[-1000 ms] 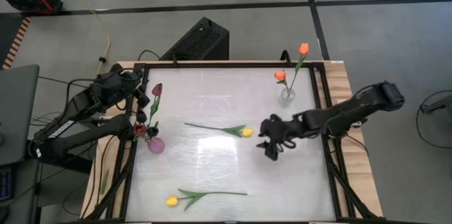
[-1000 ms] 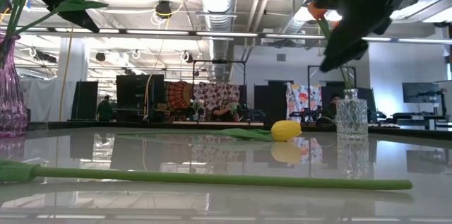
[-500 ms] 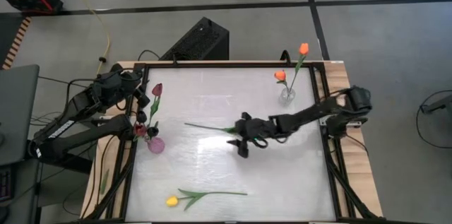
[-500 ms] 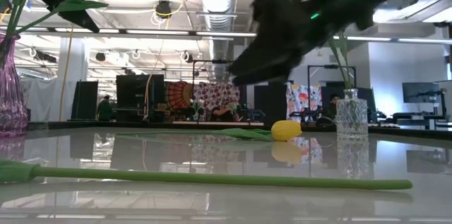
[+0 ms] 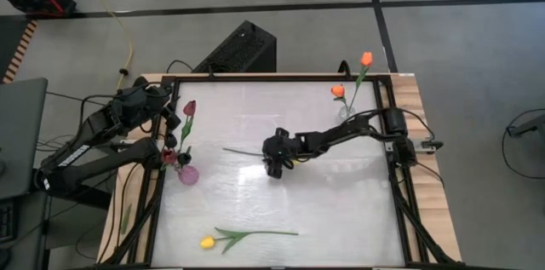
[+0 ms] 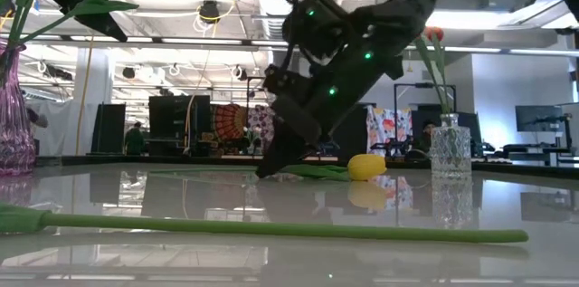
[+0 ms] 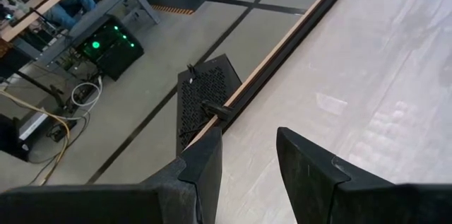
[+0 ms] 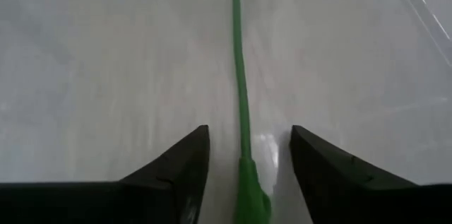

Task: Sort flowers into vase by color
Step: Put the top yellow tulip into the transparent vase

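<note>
A yellow tulip lies flat mid-table; its stem (image 5: pixel 243 152) (image 8: pixel 240 90) runs toward the table's left, and its head (image 6: pixel 366 167) shows in the low view. My right gripper (image 5: pixel 274 163) (image 8: pixel 248 164) is low over it, open, one finger on each side of the stem without touching it. A second yellow tulip (image 5: pixel 247 236) lies near the near edge. A maroon tulip (image 5: pixel 189 108) stands in the pink vase (image 5: pixel 188 174). Two orange tulips (image 5: pixel 366 59) stand in the clear vase (image 5: pixel 346 117). My left gripper (image 5: pixel 170 122) (image 7: pixel 248 160) waits open by the pink vase.
The black table frame (image 5: pixel 255 77) edges the glossy white top. A black box (image 5: pixel 243 48) sits on the floor past the far edge. The near tulip's stem (image 6: pixel 271 228) crosses the low view. Open surface lies between the two yellow tulips.
My right gripper has travelled toward the table's left, from right of the yellow tulip's head to over its stem, and has come down close to the table. The flowers and my left arm have stayed put.
</note>
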### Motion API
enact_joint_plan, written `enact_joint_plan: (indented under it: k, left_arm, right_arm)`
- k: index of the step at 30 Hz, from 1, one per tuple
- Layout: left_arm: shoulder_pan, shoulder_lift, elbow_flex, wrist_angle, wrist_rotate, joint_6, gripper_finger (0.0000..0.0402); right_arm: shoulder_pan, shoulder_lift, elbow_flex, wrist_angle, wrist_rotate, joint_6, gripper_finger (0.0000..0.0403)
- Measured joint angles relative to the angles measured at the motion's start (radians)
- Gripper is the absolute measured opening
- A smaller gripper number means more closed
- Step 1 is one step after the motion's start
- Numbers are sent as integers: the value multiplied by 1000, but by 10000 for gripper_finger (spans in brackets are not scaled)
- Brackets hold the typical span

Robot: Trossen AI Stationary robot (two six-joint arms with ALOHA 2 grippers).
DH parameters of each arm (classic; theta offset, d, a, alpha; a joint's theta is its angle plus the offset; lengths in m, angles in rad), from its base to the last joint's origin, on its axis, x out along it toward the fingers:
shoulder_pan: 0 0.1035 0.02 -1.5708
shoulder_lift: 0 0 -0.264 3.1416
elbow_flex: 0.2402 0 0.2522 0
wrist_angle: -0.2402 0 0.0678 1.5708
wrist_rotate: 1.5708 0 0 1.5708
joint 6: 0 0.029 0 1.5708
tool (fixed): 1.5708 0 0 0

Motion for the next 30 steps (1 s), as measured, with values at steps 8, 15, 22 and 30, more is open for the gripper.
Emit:
enact_joint_plan:
  k: [8, 15, 22, 30]
  left_arm:
    - [0, 0, 0, 0, 0, 1, 125]
    - [0, 0, 0, 0, 0, 1, 125]
    - [0, 0, 0, -1, 0, 0, 125]
    - [0, 0, 0, -2, 0, -5, 125]
  right_arm:
    - [0, -9, 12, -119, -1, -11, 88]
    - [-5, -17, 11, -143, -13, 90, 32]
    - [46, -144, 1, -453, 25, 36, 29]
    - [93, -403, 6, -1087, 186, 2, 29]
